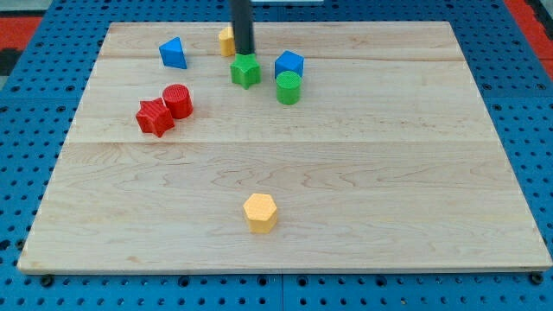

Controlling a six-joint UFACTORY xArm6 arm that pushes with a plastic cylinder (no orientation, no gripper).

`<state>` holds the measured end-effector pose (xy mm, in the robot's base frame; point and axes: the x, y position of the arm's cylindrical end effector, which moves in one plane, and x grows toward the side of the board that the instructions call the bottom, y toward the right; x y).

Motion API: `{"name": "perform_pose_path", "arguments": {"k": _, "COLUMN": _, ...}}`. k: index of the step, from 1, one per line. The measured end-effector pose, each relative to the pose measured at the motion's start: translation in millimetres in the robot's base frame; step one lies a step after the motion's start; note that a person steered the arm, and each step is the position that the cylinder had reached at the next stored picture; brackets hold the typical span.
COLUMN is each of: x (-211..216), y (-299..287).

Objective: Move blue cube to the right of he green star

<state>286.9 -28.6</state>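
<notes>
Tool: my tip (245, 53), a bare rod holding nothing, just above the green plastic star (245, 71).
Blue plastic cube (289, 65): just right of the star, on the wooden worktop (389, 173).

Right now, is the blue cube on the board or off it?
On the board. The blue cube sits on the wooden board near the view's top, right of the green star, above the green cylinder.

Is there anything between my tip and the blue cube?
In the camera view, my tip sits just above the green star, left of the blue cube. Only bare board lies between tip and cube; the star's upper right corner comes close.
</notes>
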Motion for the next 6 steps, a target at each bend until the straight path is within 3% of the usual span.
{"name": "perform_pose_path", "arguments": {"k": 1, "x": 9, "y": 37}}
{"name": "perform_pose_path", "arguments": {"k": 3, "x": 25, "y": 8}}
{"name": "perform_pose_path", "arguments": {"k": 4, "x": 74, "y": 3}}
{"name": "perform_pose_path", "arguments": {"k": 5, "x": 98, "y": 44}}
{"name": "perform_pose_path", "arguments": {"k": 6, "x": 81, "y": 121}}
